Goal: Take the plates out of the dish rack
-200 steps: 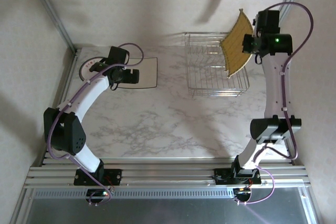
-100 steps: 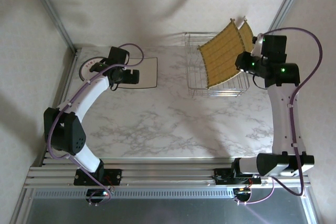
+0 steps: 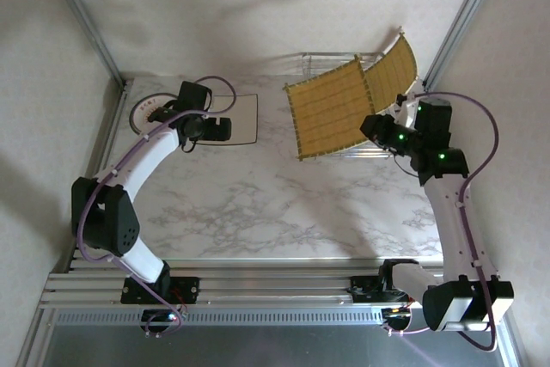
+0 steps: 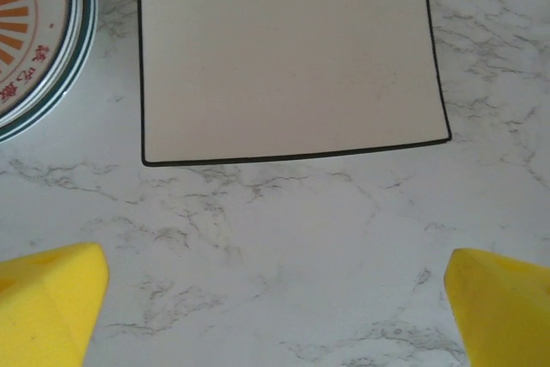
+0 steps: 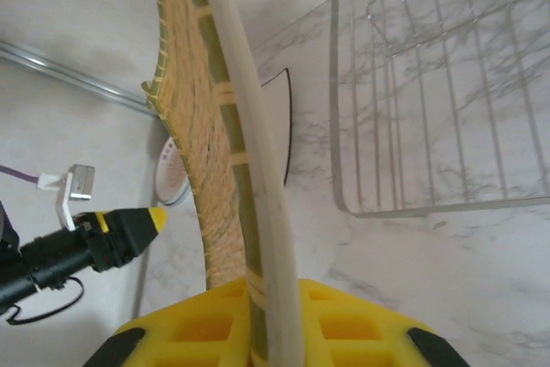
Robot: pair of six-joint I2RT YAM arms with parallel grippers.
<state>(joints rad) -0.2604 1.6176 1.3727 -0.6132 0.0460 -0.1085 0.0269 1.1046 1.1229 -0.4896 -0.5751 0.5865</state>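
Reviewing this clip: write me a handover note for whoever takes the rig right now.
Left gripper: open, holding nothing, above the table near the whitish square plate.
Right gripper: shut on a striped yellow plate, lifted in the air at the dish rack's left side.
Done: round plates stacked far left, whitish square plate flat beside them.
Left: set the held plate down, then unload the second striped yellow plate standing at the rack's far right end.
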